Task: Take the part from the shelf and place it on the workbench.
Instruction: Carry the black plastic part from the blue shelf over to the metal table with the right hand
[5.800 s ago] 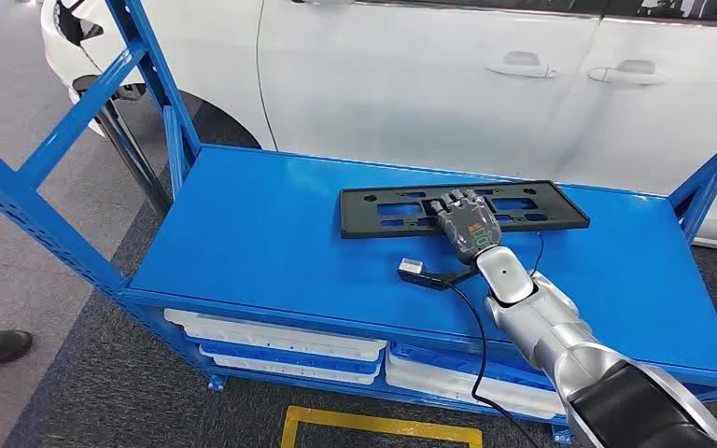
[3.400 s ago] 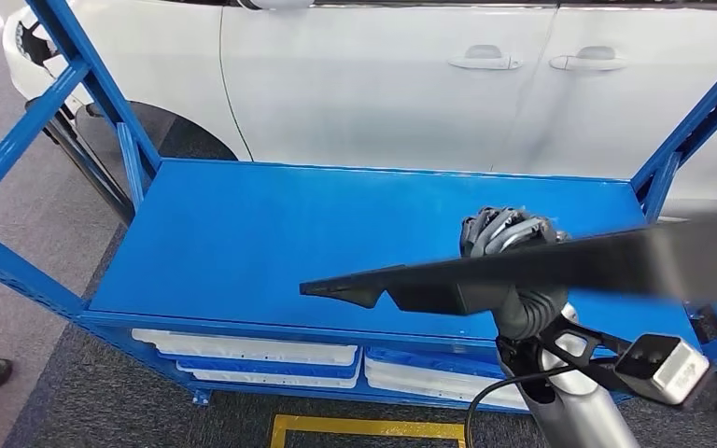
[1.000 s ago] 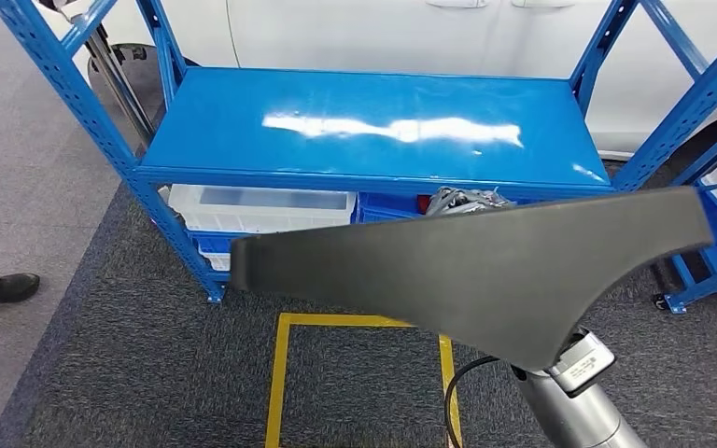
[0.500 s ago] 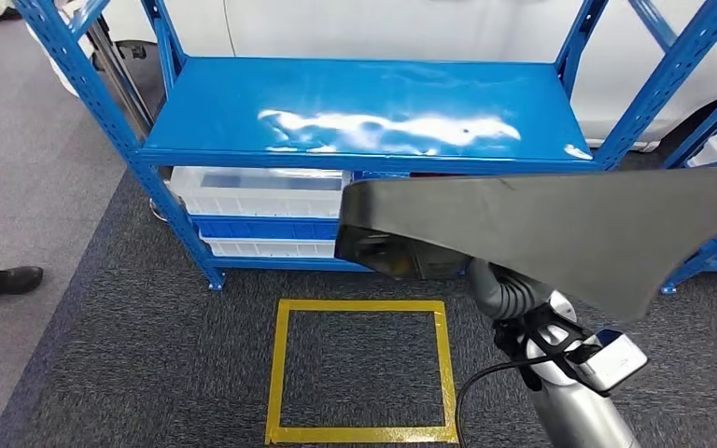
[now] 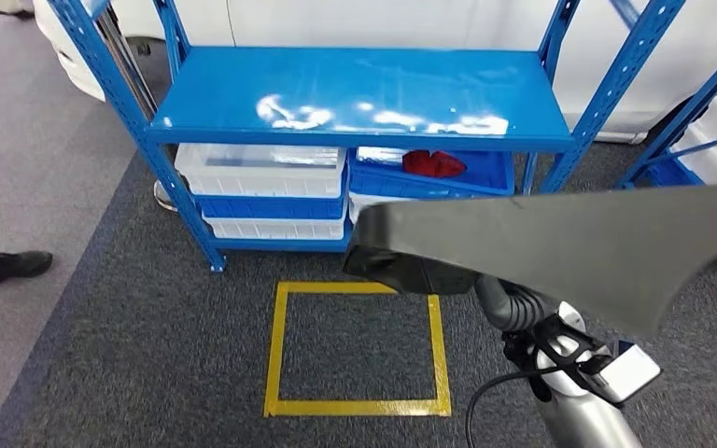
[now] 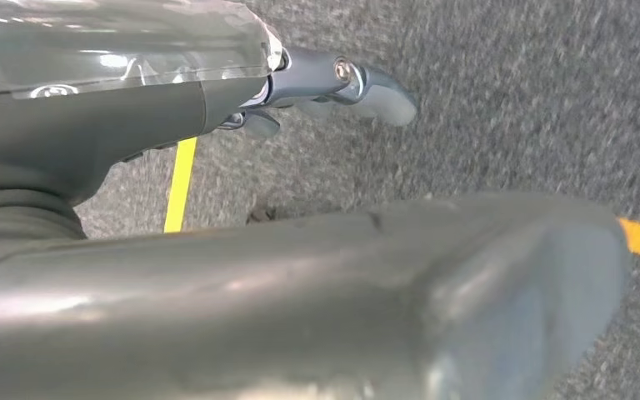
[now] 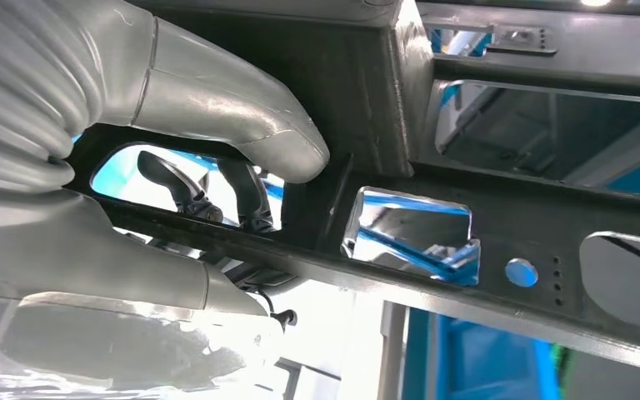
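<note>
Holding the black part [image 5: 560,243] up close to the head camera, the right hand [image 7: 133,158] has its thumb pressed on one face and dark fingers [image 7: 242,196] hooked through a cutout. Part sits in the air, near side of the blue shelf [image 5: 364,93], above grey carpet with a yellow tape square [image 5: 355,345]. Left hand [image 6: 333,83]: fingers curled, holding nothing.
</note>
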